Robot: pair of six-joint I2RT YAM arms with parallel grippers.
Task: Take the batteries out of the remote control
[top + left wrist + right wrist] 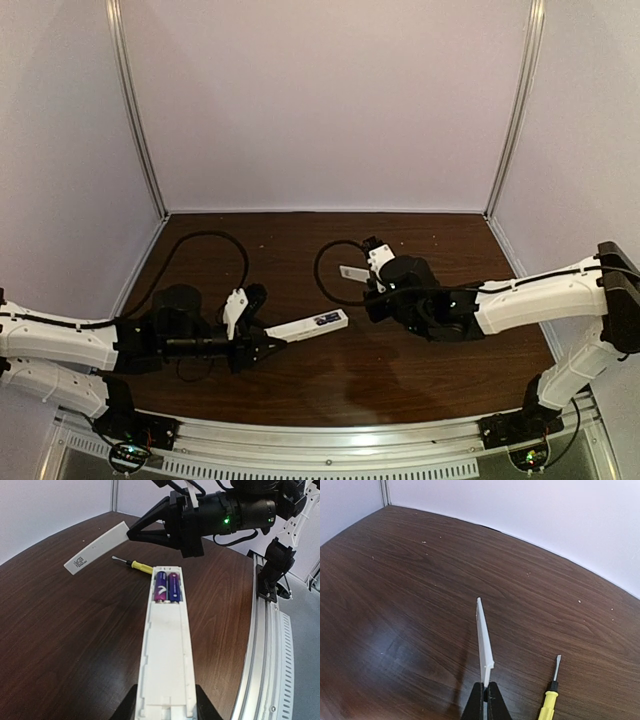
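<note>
Forearm [60,345] stretched rightward — left gripper [270,347] clasps remote control [310,325] endwise.

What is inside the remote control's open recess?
Two batteries lie side by side at the far end of the remote control; the rest is bare white plastic. Their undersides are hidden.

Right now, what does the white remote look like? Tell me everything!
The remote control is a slim white bar that looks like plastic, lying back side up. Its long battery recess is open, with two purple-blue batteries side by side at the far end. The left gripper clamps its near end between both fingers.
</note>
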